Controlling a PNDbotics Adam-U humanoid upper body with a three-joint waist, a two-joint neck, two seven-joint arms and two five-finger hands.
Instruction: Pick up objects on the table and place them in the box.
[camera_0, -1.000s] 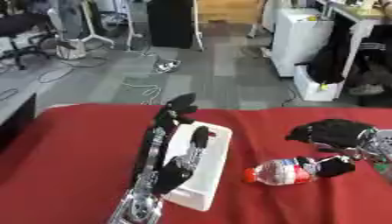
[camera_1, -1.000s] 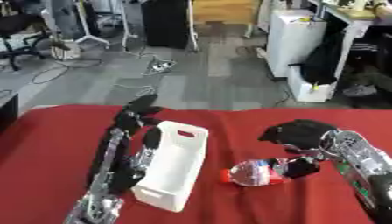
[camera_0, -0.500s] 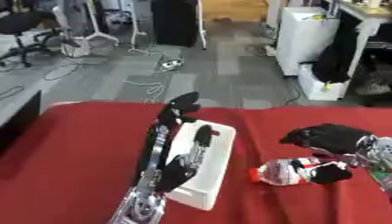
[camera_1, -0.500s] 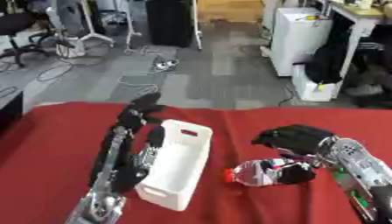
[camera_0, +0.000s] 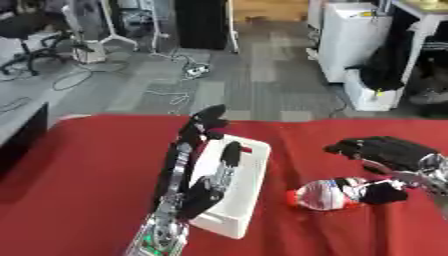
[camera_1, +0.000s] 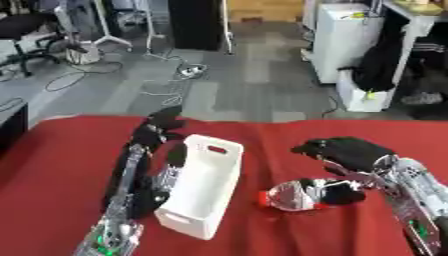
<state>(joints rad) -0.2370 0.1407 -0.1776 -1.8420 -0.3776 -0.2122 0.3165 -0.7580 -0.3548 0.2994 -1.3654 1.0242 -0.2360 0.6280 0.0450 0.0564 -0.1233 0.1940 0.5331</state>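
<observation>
A clear plastic bottle (camera_0: 319, 195) with a red cap and label lies on its side on the red table (camera_0: 87, 165). My right hand (camera_0: 385, 152) hovers just behind and to the right of it. Its fingers are spread toward the left above the bottle, and its thumb (camera_1: 337, 192) rests at the bottle's right end. A white box (camera_1: 206, 185) stands to the left of the bottle. My left hand (camera_0: 184, 165) lies along the box's left wall with fingers curled over at the top and pointing away, its thumb (camera_0: 226, 162) over the box's opening. The box looks empty.
The red table's far edge (camera_0: 289, 122) runs just behind the box and the right hand. Beyond it is grey office floor with cables (camera_0: 166, 95), a white cabinet (camera_0: 354, 35) and chairs.
The whole picture has shifted slightly with the camera. My right hand has moved slightly; my left hand, the box and the bottle keep their places relative to one another.
</observation>
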